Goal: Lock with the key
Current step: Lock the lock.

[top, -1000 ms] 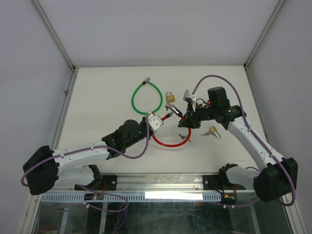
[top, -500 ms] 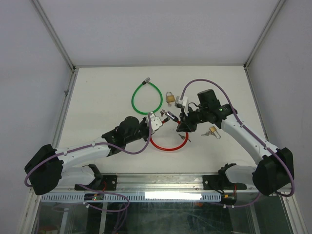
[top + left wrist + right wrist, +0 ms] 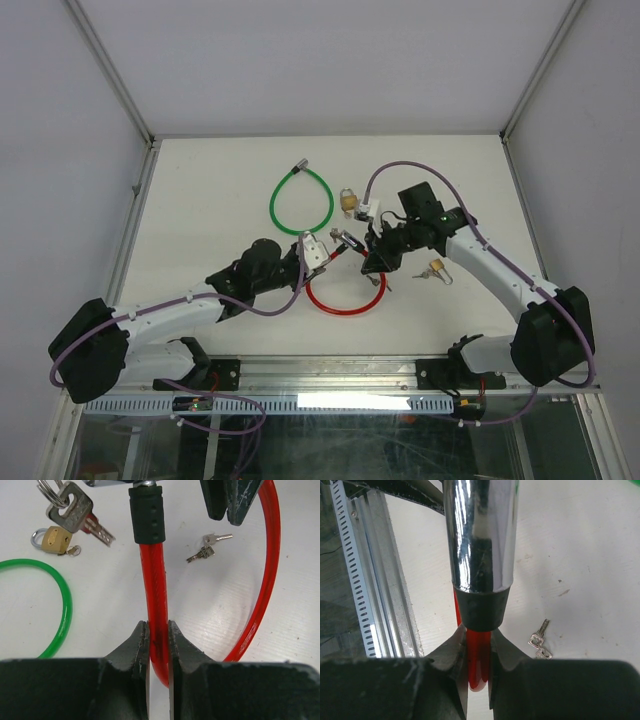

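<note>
Red cable lock (image 3: 152,585) pinched by both grippers.
L gripper (image 3: 158,632) clamped on it w/ black sleeve (image 3: 147,515) ahead of its fingertips; R gripper (image 3: 479,642) clamped on same cable, chrome barrel (image 3: 479,530) just past its fingertips. Key bunch (image 3: 75,510) sits ahead-left of L fingers (image 3: 135,650), nr brass padlock (image 3: 52,539) & green cable (image 3: 62,605); small keys (image 3: 207,550) ahead-right. Whether key is in barrel: can't tell.

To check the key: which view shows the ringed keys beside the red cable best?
Left wrist: the ringed keys show large and sharp beside the red cable. Top view: too small to make out. Right wrist: not in view.
</note>
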`<state>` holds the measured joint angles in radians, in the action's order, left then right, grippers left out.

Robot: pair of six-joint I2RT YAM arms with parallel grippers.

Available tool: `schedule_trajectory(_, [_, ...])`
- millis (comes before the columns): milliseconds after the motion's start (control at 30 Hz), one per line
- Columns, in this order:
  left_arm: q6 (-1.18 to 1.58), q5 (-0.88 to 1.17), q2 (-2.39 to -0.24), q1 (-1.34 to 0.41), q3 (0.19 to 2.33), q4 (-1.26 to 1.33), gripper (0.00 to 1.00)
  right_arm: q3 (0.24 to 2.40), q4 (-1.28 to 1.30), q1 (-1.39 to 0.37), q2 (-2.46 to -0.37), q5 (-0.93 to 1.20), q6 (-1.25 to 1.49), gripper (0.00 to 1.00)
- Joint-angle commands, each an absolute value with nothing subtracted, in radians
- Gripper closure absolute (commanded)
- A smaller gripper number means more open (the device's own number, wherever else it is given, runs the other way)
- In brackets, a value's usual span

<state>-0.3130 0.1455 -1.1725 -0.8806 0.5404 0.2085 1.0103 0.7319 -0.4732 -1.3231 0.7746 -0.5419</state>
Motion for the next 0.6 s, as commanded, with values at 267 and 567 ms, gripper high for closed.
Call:
schedule_trajectory(267, [-0.164, 0.324, -1.211, -0.861, 0.534, 0.476, 1.00, 1.029, 0.647, -0.537, -1.331, 0.666, -0.556, 1.00])
schedule_trajectory(567, [-0.208, 0.183, -1.146, -0.851, 0.491, 0.675, 1.00, 1.115, 0.604, -0.598, -1.212, 0.580, -0.627, 1.00])
